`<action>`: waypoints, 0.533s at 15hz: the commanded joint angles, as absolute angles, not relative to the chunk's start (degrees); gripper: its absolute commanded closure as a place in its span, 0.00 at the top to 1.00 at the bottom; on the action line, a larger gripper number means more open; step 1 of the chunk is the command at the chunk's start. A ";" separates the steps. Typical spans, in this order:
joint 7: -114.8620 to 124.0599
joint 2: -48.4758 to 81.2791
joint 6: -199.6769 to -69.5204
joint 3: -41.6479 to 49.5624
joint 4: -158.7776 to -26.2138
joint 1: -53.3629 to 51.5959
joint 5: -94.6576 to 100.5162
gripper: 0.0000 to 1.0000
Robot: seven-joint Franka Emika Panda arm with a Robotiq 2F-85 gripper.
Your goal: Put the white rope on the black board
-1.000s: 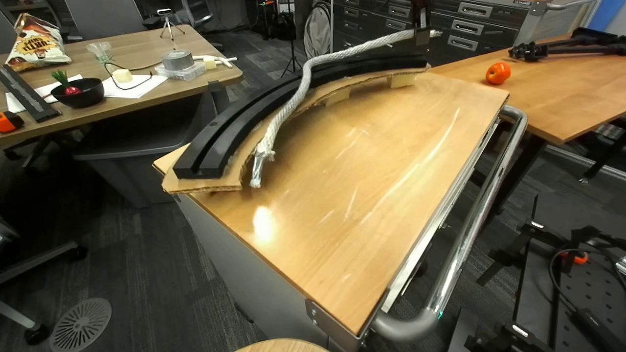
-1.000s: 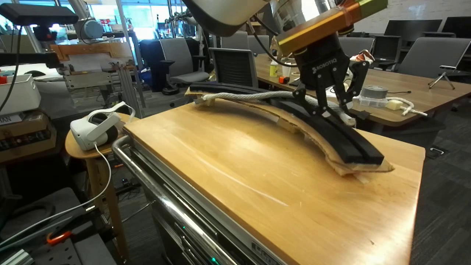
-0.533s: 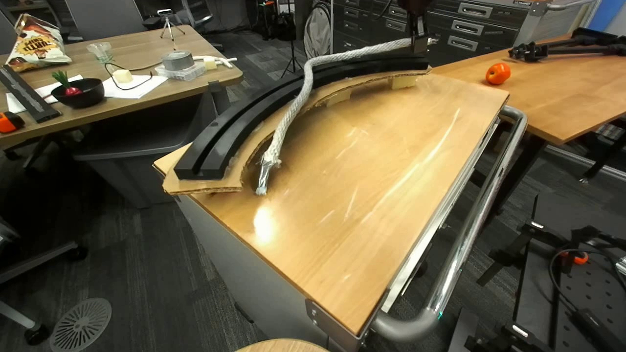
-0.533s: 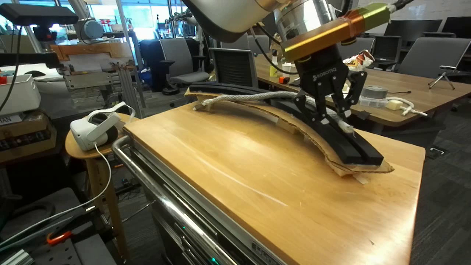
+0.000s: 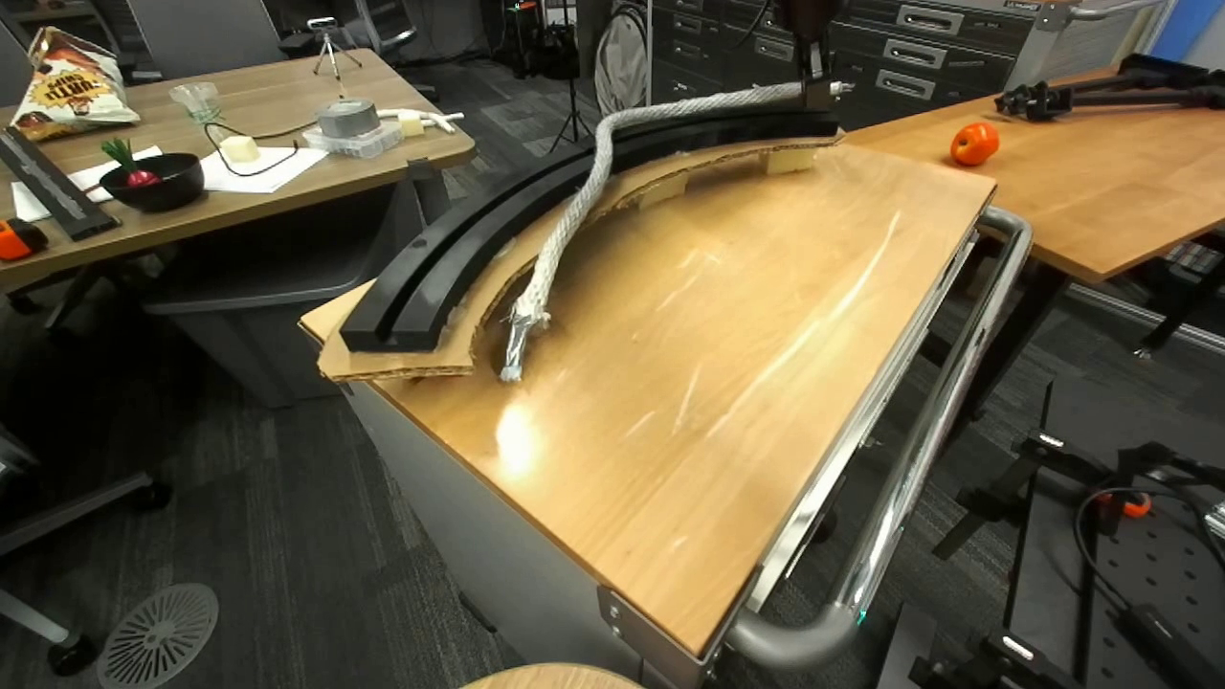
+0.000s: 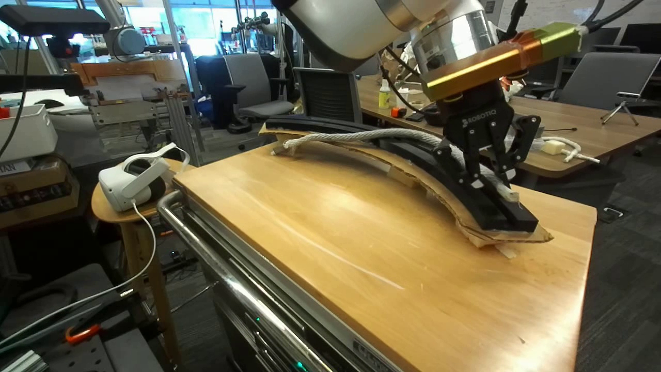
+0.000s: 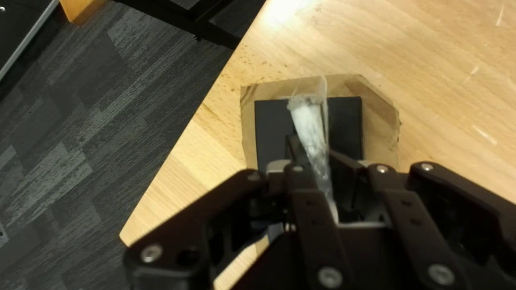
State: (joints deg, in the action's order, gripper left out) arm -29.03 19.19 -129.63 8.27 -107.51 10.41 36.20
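Observation:
The white rope (image 5: 591, 182) crosses over the curved black board (image 5: 412, 292) in both exterior views. Its loose end, wrapped and frayed, lies off the board's inner side, close to the wooden tabletop. Near the opposite end, my gripper (image 6: 493, 182) is shut on the rope, low over the board's far stretch. In the wrist view, the rope tip (image 7: 306, 121) pokes out past my gripper (image 7: 318, 157), above the end of the black board (image 7: 271, 129) and slightly slanted to it. Whether the held part touches the board I cannot tell.
Beneath the board is a cardboard base (image 6: 477, 238) on blocks, set on the wooden cart top (image 6: 330, 222). A metal rail (image 5: 919, 450) runs along the cart's side. Beyond stands a table with a black bowl (image 5: 158, 182). A headset (image 6: 134, 178) rests on a stool.
My gripper has come down and moved toward the board's end, carrying the held rope end. The loose end has shifted slightly away from the board over the tabletop.

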 commanded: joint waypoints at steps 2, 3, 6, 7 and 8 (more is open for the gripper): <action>-31.47 20.93 -128.42 7.82 -104.39 11.29 33.94 0.43; -31.79 20.81 -128.44 7.78 -104.49 11.37 33.71 0.50; -34.05 19.12 -129.58 7.36 -105.86 11.62 32.72 0.73; -34.75 18.37 -130.06 7.29 -106.53 11.52 32.65 0.81; -35.29 17.29 -130.79 7.21 -107.41 11.39 32.83 0.88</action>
State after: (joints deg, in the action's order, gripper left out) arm -31.96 19.95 -129.73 8.11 -106.13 10.90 34.30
